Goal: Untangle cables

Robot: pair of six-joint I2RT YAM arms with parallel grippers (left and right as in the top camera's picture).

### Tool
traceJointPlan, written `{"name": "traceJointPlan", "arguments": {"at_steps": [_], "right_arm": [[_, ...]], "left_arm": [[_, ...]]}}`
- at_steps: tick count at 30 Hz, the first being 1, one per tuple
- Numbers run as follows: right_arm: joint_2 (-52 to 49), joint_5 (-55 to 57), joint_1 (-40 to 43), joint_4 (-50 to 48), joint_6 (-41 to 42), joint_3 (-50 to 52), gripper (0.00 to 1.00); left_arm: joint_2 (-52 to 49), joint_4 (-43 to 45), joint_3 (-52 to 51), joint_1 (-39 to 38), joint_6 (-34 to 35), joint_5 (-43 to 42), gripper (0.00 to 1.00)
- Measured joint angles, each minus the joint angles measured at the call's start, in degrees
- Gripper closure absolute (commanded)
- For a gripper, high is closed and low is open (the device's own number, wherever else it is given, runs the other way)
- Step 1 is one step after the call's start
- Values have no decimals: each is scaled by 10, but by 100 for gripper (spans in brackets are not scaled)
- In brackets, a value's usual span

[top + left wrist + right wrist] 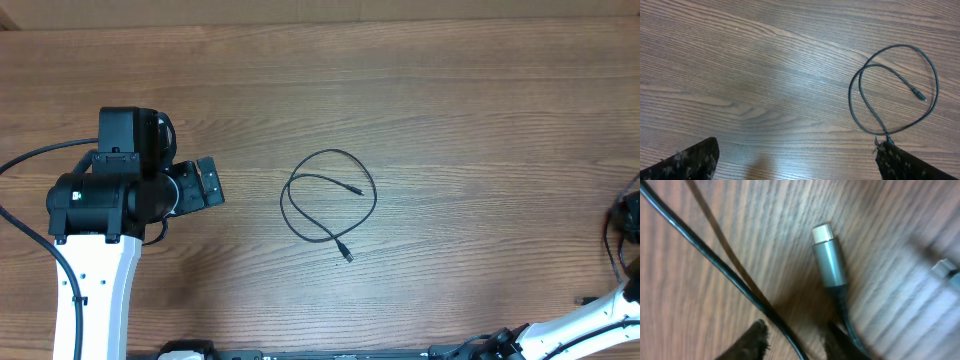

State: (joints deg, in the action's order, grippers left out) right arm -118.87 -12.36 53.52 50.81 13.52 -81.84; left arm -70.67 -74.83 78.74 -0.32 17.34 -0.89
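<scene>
Left claw (208, 182) is spread wide and holds nothing, toward the worktop's (450, 100) left edge. It is well apart from the cable (330, 200), which lies in a loose double loop near the worktop's middle with both ends free. Right claw (796, 342) sits at the right edge, close over a grey plug (829, 260) and a thin black cord (715, 262) running between its tips; whether it is spread or pinching I cannot tell.

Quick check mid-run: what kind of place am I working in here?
Probably a robot test bench: a wood-grain table, the left arm and right arm at its edge, and a loose black cable.
</scene>
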Motion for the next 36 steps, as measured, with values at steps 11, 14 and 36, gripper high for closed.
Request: {"name": "traceJointPlan", "arguments": {"at_steps": [11,14,36], "right_arm": [[18,-50,-3,92,-24,-66,43],[64,-50,-4,104,-25,-86,42],[240,-92,-339,110,-195,-104,0]], "left_arm": [[0,0,0,0,0,0,0],[0,0,0,0,0,0,1],[0,0,0,0,0,0,0]]}}
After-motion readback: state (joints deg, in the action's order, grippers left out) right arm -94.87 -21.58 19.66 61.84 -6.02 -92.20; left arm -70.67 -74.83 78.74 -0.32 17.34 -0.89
